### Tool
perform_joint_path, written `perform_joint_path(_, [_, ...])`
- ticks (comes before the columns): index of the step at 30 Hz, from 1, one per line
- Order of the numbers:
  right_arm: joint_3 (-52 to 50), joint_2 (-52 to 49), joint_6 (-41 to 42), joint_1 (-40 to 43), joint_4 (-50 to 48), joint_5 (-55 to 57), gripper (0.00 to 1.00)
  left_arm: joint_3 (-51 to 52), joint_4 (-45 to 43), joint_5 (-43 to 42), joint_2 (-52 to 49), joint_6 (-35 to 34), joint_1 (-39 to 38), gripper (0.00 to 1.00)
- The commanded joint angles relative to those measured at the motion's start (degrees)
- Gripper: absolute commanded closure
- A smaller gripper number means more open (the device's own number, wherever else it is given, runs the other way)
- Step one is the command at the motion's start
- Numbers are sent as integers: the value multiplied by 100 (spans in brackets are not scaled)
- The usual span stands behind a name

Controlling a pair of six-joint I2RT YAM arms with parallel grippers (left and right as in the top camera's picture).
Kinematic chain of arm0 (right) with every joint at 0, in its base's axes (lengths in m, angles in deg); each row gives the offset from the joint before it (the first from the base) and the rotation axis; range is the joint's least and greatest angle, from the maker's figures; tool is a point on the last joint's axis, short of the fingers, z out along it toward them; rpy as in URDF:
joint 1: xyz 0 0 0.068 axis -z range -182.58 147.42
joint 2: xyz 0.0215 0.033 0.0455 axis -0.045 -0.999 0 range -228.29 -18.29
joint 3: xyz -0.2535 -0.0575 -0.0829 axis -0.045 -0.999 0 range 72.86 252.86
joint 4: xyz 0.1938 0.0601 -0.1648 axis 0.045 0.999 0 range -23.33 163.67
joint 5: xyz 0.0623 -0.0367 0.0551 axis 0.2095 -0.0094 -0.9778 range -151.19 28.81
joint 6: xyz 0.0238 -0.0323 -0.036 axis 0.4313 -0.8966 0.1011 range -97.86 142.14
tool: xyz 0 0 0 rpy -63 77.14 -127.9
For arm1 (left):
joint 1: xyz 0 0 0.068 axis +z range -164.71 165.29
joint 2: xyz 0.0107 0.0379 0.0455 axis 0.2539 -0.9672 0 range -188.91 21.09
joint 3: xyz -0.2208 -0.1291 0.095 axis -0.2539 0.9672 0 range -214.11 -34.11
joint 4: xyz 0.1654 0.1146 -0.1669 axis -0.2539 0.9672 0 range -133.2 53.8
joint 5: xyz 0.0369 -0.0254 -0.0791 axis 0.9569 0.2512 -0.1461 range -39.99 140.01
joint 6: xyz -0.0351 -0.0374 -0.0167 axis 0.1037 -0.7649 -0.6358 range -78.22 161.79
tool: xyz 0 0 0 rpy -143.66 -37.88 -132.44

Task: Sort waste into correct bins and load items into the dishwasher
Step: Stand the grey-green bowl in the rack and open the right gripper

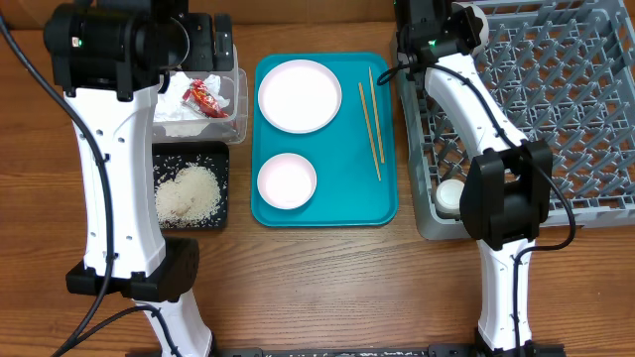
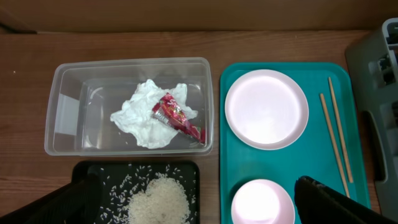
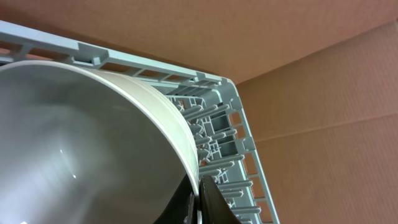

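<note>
Right of the teal tray [image 1: 347,193], at the grey rack [image 1: 575,109], the right jaws pinch the rim of a pale bowl [image 3: 81,143]. Left of that tray, the left jaws hang spread wide near the clear tub [image 2: 68,106] holding napkin [image 2: 144,119] and red wrapper [image 2: 177,117].

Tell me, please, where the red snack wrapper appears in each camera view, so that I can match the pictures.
Overhead: the red wrapper lies upper left, on the napkin in the clear tub.
Left wrist: near the centre, in the same tub.
Right wrist: not in it; the right gripper pinches a white bowl.
Shared landmark: the grey rack.
</note>
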Motion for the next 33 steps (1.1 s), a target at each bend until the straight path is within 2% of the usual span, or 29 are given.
perform_joint_path(1, [-2, -96, 83, -26, -76, -20, 96, 9, 11, 46, 74, 7, -13, 0])
perform_joint_path(18, [-2, -190, 63, -404, -103, 4, 96, 9, 11, 46, 74, 7, -13, 0])
perform_joint_path(20, [-2, -190, 63, -442, -103, 2, 95, 9, 13, 46, 74, 7, -13, 0])
perform_joint_path(21, [-2, -190, 63, -455, -103, 4, 90, 9, 11, 44, 74, 7, -13, 0])
perform_joint_path(22, [-2, -190, 66, -468, -103, 2, 89, 9, 11, 46, 74, 7, -13, 0])
perform_joint_path(24, [-2, -190, 63, -476, -103, 9, 90, 9, 11, 46, 74, 7, -13, 0])
perform_joint_path(25, [-2, -190, 63, -476, -116, 72, 96, 9, 13, 46, 74, 7, -13, 0])
perform_joint_path(29, [-2, -190, 52, -457, -474, 804, 96, 9, 11, 44, 74, 7, -13, 0])
perform_joint_path(33, [-2, -190, -393, -378, -531, 903, 96, 9, 11, 46, 74, 7, -13, 0])
